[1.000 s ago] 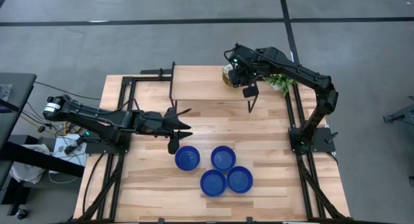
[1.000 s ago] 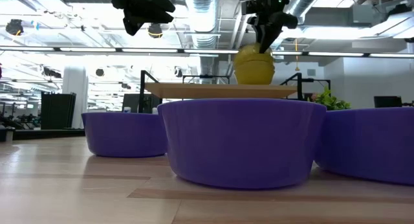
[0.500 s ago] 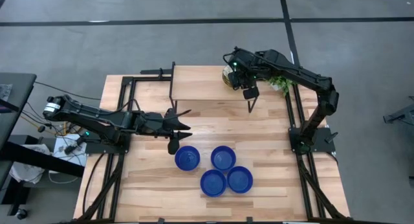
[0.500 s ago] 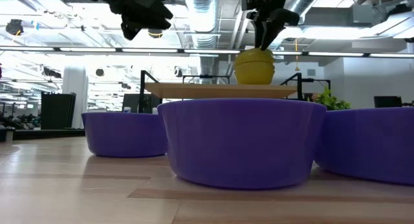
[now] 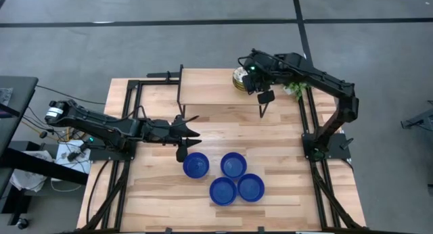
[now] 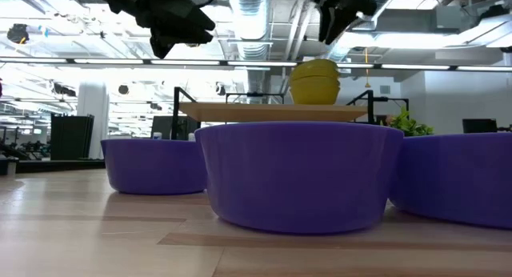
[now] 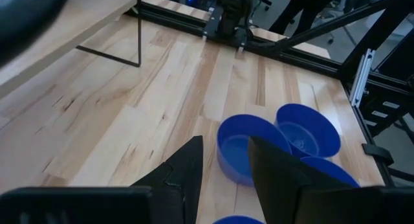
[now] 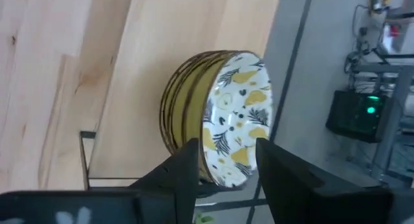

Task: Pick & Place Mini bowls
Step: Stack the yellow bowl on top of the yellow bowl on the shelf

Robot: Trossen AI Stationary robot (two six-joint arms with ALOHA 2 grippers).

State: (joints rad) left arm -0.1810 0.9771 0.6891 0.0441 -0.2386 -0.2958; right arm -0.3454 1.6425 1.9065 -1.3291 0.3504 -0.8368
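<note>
Right gripper [image 8: 223, 160] hovering over floral bowl stack [image 8: 217, 123], fingers apart; you're risking toppling stack off shelf [image 5: 210, 85] edge.

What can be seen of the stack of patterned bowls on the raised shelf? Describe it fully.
The stack of patterned bowls sits nested on the raised wooden shelf near its far right corner. The outsides look yellowish with dark rim lines; the top bowl's white inside carries yellow and dark leaf and fruit shapes. In the low view it reads as a yellow mound on the shelf. The right gripper hovers just above, open, touching nothing. The exact count cannot be told.
</note>
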